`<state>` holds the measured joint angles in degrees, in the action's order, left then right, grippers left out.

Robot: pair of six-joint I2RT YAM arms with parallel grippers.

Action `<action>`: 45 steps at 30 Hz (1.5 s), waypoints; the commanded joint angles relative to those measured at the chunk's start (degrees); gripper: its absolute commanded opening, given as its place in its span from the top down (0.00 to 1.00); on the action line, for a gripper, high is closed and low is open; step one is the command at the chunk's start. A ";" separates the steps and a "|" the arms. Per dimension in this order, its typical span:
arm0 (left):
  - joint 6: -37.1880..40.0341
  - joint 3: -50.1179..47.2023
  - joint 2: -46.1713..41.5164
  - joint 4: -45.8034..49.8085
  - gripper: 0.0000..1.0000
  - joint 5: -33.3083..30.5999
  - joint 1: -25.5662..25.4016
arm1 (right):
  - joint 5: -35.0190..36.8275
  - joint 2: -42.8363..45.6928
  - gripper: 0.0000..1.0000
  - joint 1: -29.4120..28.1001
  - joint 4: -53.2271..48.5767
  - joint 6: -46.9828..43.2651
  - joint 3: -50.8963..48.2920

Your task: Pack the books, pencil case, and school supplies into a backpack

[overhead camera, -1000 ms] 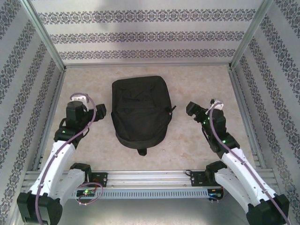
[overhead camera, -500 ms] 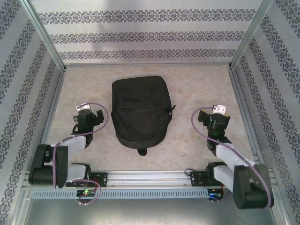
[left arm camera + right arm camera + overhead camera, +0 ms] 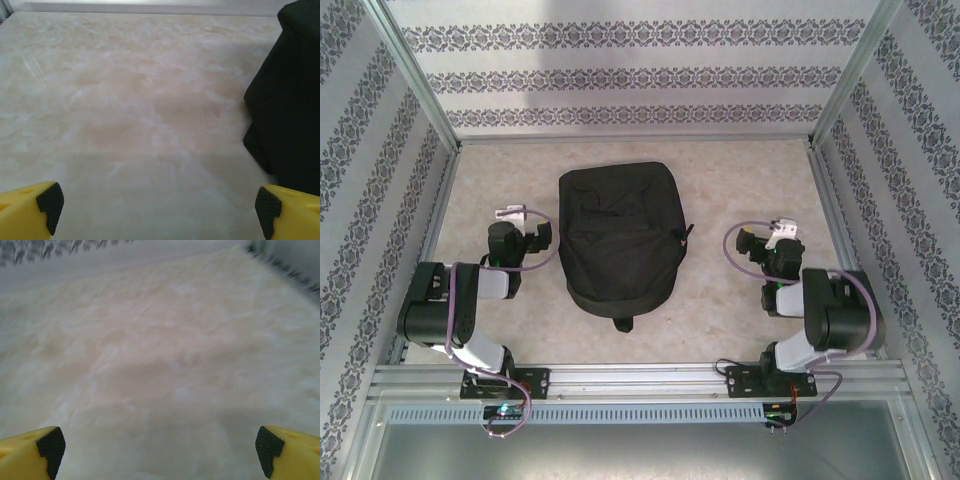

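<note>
backpack (image 3: pixel 623 238) – black, soft, lying flat on the middle of the pale marbled table (image 3: pixel 720 180), closed as far as the top view shows. its rounded end, with a small loop, points toward the aluminium rail (image 3: pixel 640 378) at the near edge; the squarer end faces the far patterned wall (image 3: pixel 620 75). a short tab sticks out from its right side.

left gripper (image 3: pixel 157 210): fingers spread wide, yellow tips with black pads in the two lower corners of the left wrist view, holding nothing, bare tabletop between them. the pack's dark side rises along the right edge of that view, near the right-hand fingertip but apart from it. from above, this arm sits folded on the pack's left, its wrist just beside the fabric, a purple cable (image 3: pixel 542 243) looping toward it.

right gripper (image 3: pixel 157 450): fingers likewise wide apart and gripping nothing, bare tabletop between the tips. the right wrist view is blurred. from above, this arm is folded on the pack's right, well apart from it, with open tabletop in the gap.

patterned side walls and metal frame posts close in the table on three sides.
</note>
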<state>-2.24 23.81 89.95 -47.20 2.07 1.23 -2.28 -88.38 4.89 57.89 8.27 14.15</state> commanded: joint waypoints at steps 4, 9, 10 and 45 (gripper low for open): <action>1.89 0.24 -0.41 0.40 0.00 2.33 0.00 | 2.41 1.48 0.02 -5.28 -6.30 -6.59 8.14; 1.89 0.27 -0.39 0.19 0.00 2.33 0.00 | 2.90 1.71 0.02 -5.62 -7.49 -7.14 8.35; 1.89 0.22 -0.35 0.26 0.00 2.35 0.00 | 3.15 1.69 0.02 -5.75 -7.29 -7.13 8.35; 2.06 0.22 -0.41 0.27 0.00 2.42 0.00 | 3.26 1.85 0.02 -5.86 -7.00 -7.15 8.00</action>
<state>-1.43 23.79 89.95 -47.05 3.07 1.23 0.62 -87.33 -0.64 50.70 1.50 22.31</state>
